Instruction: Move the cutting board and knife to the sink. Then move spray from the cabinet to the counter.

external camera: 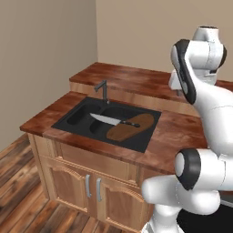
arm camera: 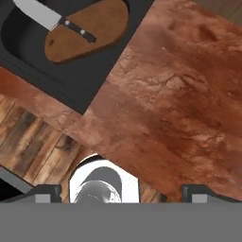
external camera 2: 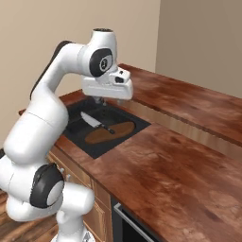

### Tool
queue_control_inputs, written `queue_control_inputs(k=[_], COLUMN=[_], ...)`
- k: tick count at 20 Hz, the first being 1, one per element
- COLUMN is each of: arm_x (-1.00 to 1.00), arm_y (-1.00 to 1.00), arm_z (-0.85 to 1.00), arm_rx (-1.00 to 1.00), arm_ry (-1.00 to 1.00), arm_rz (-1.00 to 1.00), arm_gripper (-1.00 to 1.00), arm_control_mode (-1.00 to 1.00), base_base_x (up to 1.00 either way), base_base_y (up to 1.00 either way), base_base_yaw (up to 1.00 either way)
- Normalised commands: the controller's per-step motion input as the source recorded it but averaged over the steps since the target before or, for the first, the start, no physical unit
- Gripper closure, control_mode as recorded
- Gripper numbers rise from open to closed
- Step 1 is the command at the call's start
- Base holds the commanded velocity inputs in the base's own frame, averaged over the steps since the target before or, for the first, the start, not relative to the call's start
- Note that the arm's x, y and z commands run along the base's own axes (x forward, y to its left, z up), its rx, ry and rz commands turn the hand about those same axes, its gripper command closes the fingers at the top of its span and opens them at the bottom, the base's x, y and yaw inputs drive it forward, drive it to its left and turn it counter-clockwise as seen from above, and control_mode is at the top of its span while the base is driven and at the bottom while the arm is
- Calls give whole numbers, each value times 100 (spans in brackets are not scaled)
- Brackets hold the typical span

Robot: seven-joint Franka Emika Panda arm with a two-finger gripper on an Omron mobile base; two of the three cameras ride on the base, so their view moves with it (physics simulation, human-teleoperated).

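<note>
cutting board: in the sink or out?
In. The cutting board lies inside the sink basin, with the knife across it.

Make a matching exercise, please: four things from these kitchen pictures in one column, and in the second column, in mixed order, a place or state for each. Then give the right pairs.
Column one:
1. cutting board
2. knife
3. faucet
4. gripper

Column two:
A. open, holding nothing, above the countertop beside the sink
B. stands at the back rim of the sink
C. lies in the sink basin, under the knife's handle
D. rests with its black handle on the board, its blade pointing off it

Right pairs: 1-C, 2-D, 3-B, 4-A
</note>
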Motion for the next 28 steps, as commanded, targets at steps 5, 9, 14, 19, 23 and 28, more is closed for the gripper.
queue_control_inputs(k=[5,9,14,19,23,28], arm_x=[-100,-100,-86,-84,-57,-20], arm_y=[14,12,84,28,9,19], arm_z=[39,0,-1,-16,-27,-16], arm_rx=[0,0,-1,0,0,-1], arm_ry=[0,0,0,0,0,3], arm_rz=[-28,-17,-2,11,19,15], arm_gripper=[-100,-100,-100,-100,-100,-100], arm_control_mode=[-100,-100,-100,-100,-100,-100], base_base_x=[0,0,0,0,0,0], base_base_y=[0,0,0,0,0,0], base_base_yaw=[0,0,0,0,0,0])
